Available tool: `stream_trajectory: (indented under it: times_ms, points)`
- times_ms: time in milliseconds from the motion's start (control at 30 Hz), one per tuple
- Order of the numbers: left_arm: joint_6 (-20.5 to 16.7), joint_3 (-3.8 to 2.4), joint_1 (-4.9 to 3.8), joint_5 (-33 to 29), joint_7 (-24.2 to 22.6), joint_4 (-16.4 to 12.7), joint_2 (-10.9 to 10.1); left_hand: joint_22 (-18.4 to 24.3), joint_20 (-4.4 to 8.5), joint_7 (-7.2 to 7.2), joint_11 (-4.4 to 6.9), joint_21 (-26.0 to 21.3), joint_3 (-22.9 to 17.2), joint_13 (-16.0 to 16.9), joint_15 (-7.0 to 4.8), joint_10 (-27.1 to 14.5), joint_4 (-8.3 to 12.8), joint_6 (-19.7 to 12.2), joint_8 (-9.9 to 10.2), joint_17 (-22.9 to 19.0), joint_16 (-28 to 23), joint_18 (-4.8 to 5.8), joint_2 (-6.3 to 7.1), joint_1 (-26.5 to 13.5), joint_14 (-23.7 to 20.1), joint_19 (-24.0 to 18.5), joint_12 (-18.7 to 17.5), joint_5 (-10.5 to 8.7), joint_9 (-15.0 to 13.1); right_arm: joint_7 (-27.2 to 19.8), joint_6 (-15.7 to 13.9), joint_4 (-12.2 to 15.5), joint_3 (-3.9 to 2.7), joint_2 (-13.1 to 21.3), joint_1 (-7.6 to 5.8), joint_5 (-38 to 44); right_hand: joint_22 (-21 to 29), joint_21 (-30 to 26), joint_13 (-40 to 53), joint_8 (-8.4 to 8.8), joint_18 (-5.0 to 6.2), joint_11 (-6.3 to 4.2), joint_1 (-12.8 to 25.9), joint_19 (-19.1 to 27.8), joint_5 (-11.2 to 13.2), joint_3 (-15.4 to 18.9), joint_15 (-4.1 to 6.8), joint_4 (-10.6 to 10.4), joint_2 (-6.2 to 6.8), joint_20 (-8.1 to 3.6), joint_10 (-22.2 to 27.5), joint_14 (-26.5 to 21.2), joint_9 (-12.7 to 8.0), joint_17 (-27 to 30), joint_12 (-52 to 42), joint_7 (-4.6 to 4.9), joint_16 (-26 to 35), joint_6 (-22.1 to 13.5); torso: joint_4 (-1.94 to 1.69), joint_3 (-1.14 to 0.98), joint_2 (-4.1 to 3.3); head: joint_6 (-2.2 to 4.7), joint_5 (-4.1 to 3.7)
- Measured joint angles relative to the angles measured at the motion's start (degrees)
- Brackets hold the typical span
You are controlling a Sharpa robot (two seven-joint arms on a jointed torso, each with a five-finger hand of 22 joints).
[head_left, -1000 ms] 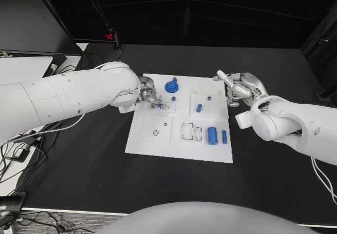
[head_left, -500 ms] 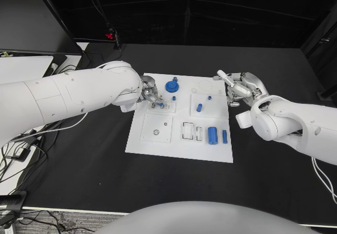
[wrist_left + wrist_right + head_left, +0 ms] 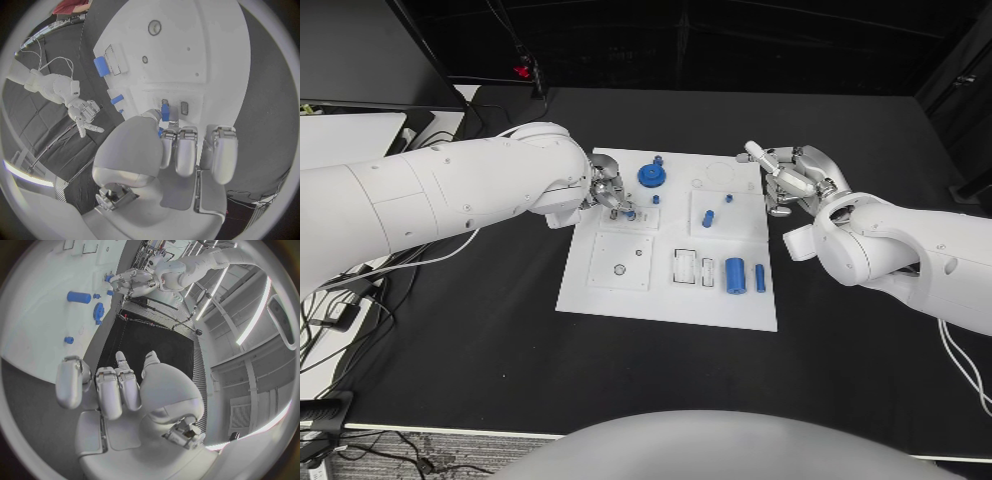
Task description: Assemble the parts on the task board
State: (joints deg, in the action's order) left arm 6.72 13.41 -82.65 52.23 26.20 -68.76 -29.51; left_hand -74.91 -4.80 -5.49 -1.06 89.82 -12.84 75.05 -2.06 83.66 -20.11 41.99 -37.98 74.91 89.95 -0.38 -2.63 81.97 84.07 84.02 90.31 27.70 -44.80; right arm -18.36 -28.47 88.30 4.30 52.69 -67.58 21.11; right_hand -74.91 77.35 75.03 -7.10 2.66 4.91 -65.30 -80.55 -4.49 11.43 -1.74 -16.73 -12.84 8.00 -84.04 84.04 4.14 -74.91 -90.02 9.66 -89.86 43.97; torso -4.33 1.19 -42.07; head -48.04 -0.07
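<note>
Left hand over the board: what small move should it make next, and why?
Probably a short, straight lowering. The left hand holds a small blue part at its fingertips, close above the slots at the task board edge. The right hand waits off the board's far corner, holding nothing.

- both arms: fat, smooth glossy white shells, rounded at the joints
- left hand & right hand: silver metal w/ pale grey finger pads
</note>
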Motion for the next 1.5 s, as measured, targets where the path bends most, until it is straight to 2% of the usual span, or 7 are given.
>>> stream_trajectory:
  times_ms: [467, 1167, 1267, 1367, 1500]
  points:
    - [1.3, 0.03, 0.12, 0.0, 0.1, 0.2, 0.3, 0.0, 0.00, -0.10, -0.06, 0.0, -0.4, 0.0, 0.02, -0.1, -0.1, 0.1, 0.0, 0.0, 0.0, 0.00, 0.00, 0.0, 0.0, 0.0, 0.0, -0.22, -0.4, 0.0, 0.0, -0.1, 0.00, -0.2, 0.01, -0.3, 0.0, 0.0, 0.0, 0.00, 0.00, 0.00, 0.0, 0.0, 0.0, 0.0, 0.00, 0.0, 0.00, 0.00, 0.0, 0.0, 0.0, 0.0, 0.0, 0.00, 0.0, 0.0, -0.07, -0.01, -0.01, -0.33, 0.05]
    - [2.3, -0.05, 0.12, -0.1, 0.1, 0.9, 0.5, 0.0, 0.00, -0.10, -0.06, 0.0, -1.3, 0.0, 0.02, -0.1, -0.3, 0.1, 0.0, 0.0, 0.0, 0.00, -0.27, -0.3, 0.0, 0.0, 0.0, -0.88, -0.3, -0.1, 0.1, 0.0, 0.00, -0.2, 0.01, -0.4, 0.0, 0.0, 0.0, 0.00, 0.00, 0.00, 0.0, 0.0, 0.0, 0.0, 0.00, 0.0, 0.00, 0.00, 0.0, 0.0, 0.0, 0.0, 0.0, 0.00, 0.0, 0.0, -0.03, 0.00, 0.00, -0.41, 0.04]
    - [2.5, -0.05, 0.13, -0.1, 0.1, 1.0, 0.5, 0.0, 0.00, -0.10, -0.28, 0.0, -1.4, -0.2, 0.02, 0.2, 0.1, 0.1, 0.0, 0.0, 0.0, 0.00, -0.24, -3.2, 0.0, 0.0, 0.0, -0.87, -0.2, -0.1, 0.1, 0.0, 0.00, -0.2, 0.01, -0.5, 0.0, 0.0, 0.0, -0.21, 0.00, 0.00, 0.0, 0.0, 0.0, 0.4, 0.00, 0.1, 0.00, 0.00, 0.0, 0.0, 0.0, 0.0, 0.0, 0.00, 0.0, 0.0, -0.02, 0.00, 0.00, -0.42, 0.02]
    - [2.7, -0.03, 0.18, -0.1, 0.2, 1.1, 0.5, 0.0, 0.00, 0.20, -0.27, 0.0, -1.5, -0.1, 0.02, 0.2, 2.8, 0.2, 0.9, 0.0, 0.0, 0.00, 0.62, -7.4, 0.0, 0.0, 0.0, 1.34, 0.7, -0.1, 0.1, 0.0, 0.00, -0.2, 0.01, -0.5, 0.0, 0.0, 0.0, -0.21, 0.00, 0.00, 0.0, 0.0, 0.0, 0.4, 0.00, 0.1, 0.00, 0.00, 0.0, 0.0, 0.0, 0.0, 0.0, 0.00, 0.0, 0.0, -0.02, -0.01, 0.00, -0.42, -0.03]
    - [3.1, -0.03, 0.17, 0.0, 0.3, 1.1, 0.6, 0.0, 0.00, 1.18, -0.27, 0.0, 0.6, -0.1, 0.02, 0.2, 3.5, 0.9, 2.0, 0.0, 0.0, 0.01, 1.48, -10.4, 0.0, 0.0, 0.0, 2.16, 1.9, -0.1, 0.1, -0.1, 0.00, -0.2, 0.02, -0.5, 0.0, 0.0, 0.0, -0.21, 0.00, 0.00, 0.0, 0.0, 0.0, 0.4, 0.00, 0.1, 0.00, 0.00, 0.0, 0.0, 0.0, 0.0, 0.0, 0.00, 0.0, 0.0, -0.02, -0.01, 0.00, -0.40, -0.10]
